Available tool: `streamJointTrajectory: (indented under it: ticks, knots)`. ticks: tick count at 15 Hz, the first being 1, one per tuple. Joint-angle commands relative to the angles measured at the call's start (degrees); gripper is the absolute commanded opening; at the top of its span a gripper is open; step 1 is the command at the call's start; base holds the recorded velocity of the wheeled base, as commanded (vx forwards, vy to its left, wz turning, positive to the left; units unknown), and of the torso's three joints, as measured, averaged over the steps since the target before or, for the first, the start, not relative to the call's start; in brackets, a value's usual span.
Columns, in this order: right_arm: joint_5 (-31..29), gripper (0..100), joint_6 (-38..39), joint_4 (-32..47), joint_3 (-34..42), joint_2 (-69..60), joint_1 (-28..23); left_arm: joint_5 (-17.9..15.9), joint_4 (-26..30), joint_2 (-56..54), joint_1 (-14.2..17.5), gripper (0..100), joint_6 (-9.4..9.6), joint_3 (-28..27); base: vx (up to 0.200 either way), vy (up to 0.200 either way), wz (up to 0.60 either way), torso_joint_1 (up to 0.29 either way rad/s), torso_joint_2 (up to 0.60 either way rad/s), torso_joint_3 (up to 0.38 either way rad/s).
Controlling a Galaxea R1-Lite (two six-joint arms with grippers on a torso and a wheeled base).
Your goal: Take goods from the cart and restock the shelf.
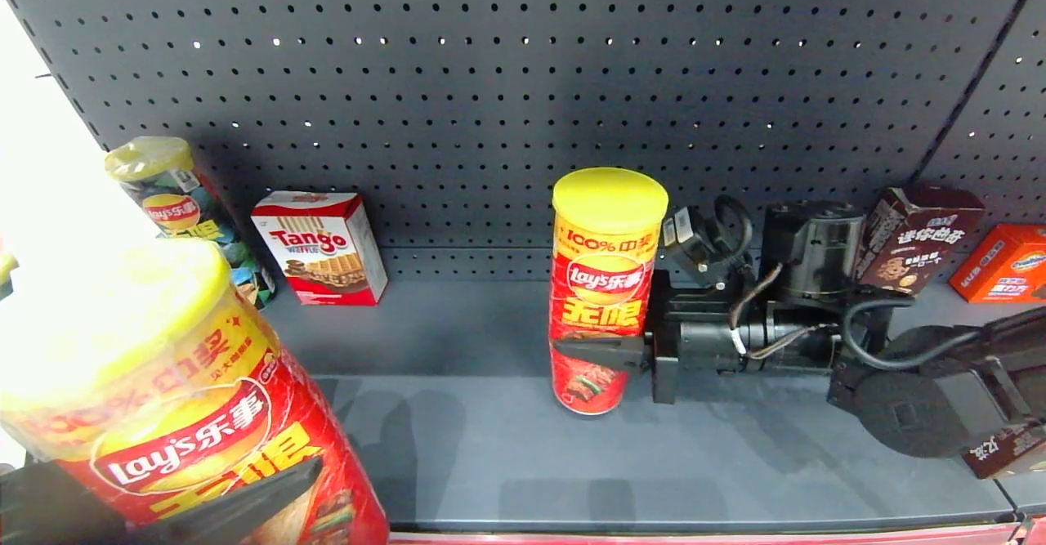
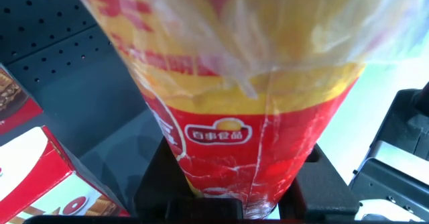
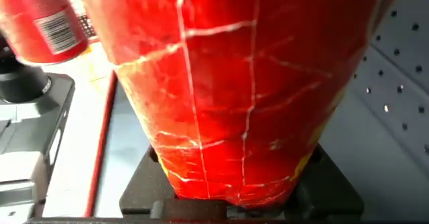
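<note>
Red crisp tube clamped between right jaws may topple if released tilted; left jaws hold another tube.

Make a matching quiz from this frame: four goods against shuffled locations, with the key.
Things:
1. wafer box
2. orange box
3. middle chip can
4. near chip can

Places:
A. held in the left gripper, in front of the shelf
B. upright, held in the right gripper
C. far right end of the shelf
D. back left of the shelf

Pairs: 1-D, 2-C, 3-B, 4-A
</note>
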Motion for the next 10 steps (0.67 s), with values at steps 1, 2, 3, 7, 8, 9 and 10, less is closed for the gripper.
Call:
streamJointTrajectory:
  ticks: [1, 2, 3, 7, 8, 9, 10]
  knots:
    - [-1.5, 0, 0.2, -1.6, 5.7, -6.1, 2.0, 0.0, 0.1, 0.0, 0.0, 0, -0.01, 0.0, 0.0, 0.0, 0.0, 0.0, 0.0, 0.0]
    - [-1.8, 0, 0.2, -3.4, 9.2, -7.7, 2.9, 0.1, 0.1, 0.0, 0.0, 0, -0.01, -0.2, 0.0, 0.0, 0.0, 0.0, 0.0, 0.0]
    - [-1.9, 0, 0.2, -4.9, 11.7, -8.5, 3.5, 0.2, 0.1, 0.0, 0.0, 0, -0.01, -0.1, 0.0, 0.0, 0.0, 0.0, 0.0, 0.0]
    - [-1.9, 0, 0.3, -10.5, 18.0, -7.6, 3.5, 0.2, 0.1, 0.1, 0.1, 0, -0.01, -0.2, 0.0, 0.0, 0.0, 0.0, 0.0, 0.0]
    - [-1.9, 0, 0.3, -10.9, 18.4, -7.0, 3.4, 0.2, 0.1, 0.1, 0.1, 0, -0.01, -0.2, 0.0, 0.0, 0.0, 0.0, 0.0, 0.0]
    - [-1.9, 0, 0.3, -10.9, 18.4, -6.5, 3.4, 0.2, 0.1, 0.1, 0.1, 0, -0.01, -0.1, 0.0, 0.0, 0.0, 0.0, 0.0, 0.0]
    - [-1.9, 0, 0.3, -11.0, 18.4, -5.8, 3.4, 0.3, 0.1, 0.2, 0.1, 0, -0.01, -0.2, 0.0, 0.0, 0.0, 0.0, 0.0, 0.0]
